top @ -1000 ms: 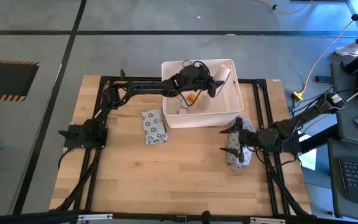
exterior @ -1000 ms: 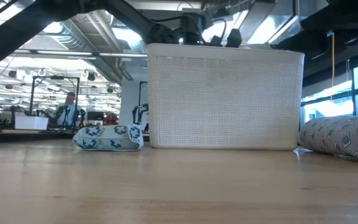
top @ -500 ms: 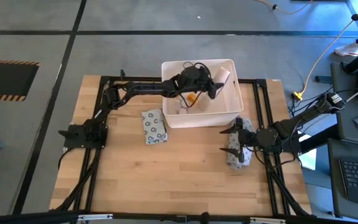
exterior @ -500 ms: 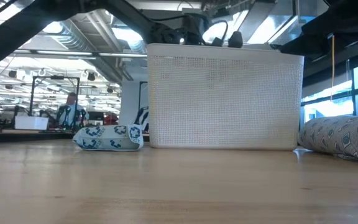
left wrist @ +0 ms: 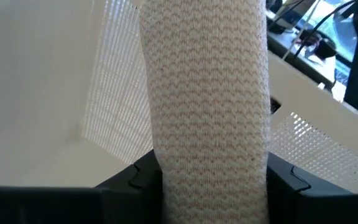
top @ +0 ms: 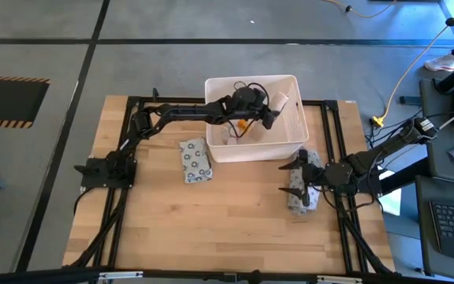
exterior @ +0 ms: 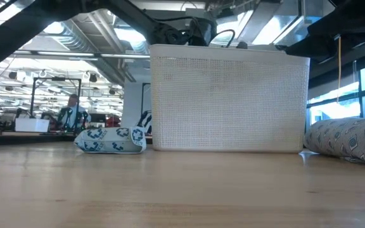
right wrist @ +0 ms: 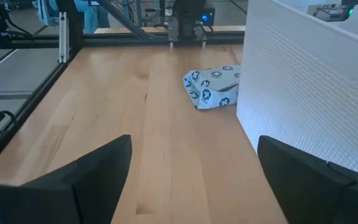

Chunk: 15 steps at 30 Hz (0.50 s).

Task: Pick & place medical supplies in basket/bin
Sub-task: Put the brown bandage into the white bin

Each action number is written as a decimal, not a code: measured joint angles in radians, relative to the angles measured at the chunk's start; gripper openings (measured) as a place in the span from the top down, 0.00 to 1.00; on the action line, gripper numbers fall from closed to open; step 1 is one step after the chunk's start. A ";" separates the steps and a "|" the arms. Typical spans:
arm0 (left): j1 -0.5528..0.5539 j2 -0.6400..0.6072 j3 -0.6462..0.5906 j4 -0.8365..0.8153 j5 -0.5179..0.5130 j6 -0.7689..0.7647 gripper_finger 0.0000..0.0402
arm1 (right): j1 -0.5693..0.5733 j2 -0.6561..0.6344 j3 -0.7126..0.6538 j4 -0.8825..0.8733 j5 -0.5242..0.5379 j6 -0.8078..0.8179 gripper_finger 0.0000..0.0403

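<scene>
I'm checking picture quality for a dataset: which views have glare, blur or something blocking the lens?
Left wrist view: a knitted white roll fills the middle of the frame close up, hiding part of the bin. Low view: bright background lights, dark arm silhouettes. Right wrist view: its own fingers look soft-edged.

We see the tub (top: 252, 150) standing at the back middle of the desk (top: 211, 229). Our left hand (top: 269, 112) reaches inside it, a knitted roll (left wrist: 207, 106) between its fingers. A small bottle (top: 243, 125) lies in the tub beneath that arm. A flat packet (top: 195, 160) lies on the desk just left of the tub. To the tub's right front, our right hand (top: 292, 177) hangs beside a patterned pouch (top: 307, 189) on the desk.
</scene>
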 joint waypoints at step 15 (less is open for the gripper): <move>-0.005 0.000 0.000 -0.030 0.019 0.051 0.39 | 0.000 0.000 0.000 0.000 0.000 -0.002 0.13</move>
